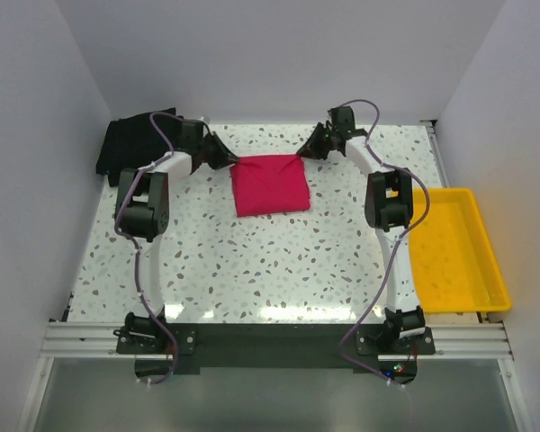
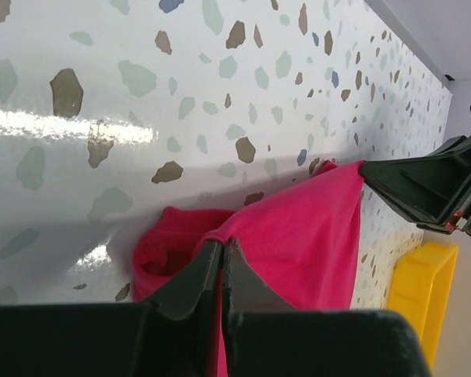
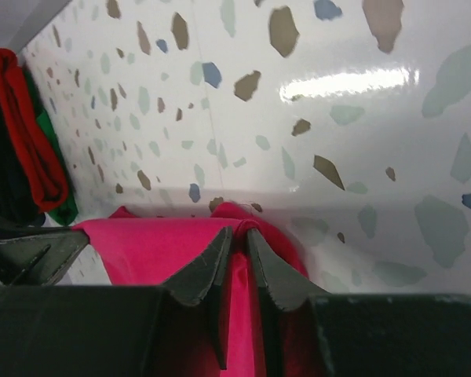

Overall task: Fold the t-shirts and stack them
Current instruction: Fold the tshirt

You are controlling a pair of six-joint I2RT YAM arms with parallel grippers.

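Note:
A magenta-pink t-shirt (image 1: 268, 184), folded into a rectangle, lies at the far middle of the table. My left gripper (image 1: 228, 159) is shut on its far left corner; the cloth (image 2: 298, 228) is pinched between the jaws. My right gripper (image 1: 308, 149) is shut on its far right corner, with a fold of cloth (image 3: 173, 243) between the jaws. A stack of folded shirts sits at the far left: black on top (image 1: 130, 144), with red (image 3: 27, 133) and green (image 3: 56, 169) edges showing in the right wrist view.
A yellow plastic tray (image 1: 454, 247) sits at the right edge of the table and also shows in the left wrist view (image 2: 420, 290). White walls close in the back and sides. The terrazzo tabletop (image 1: 270, 261) stretches toward the arm bases.

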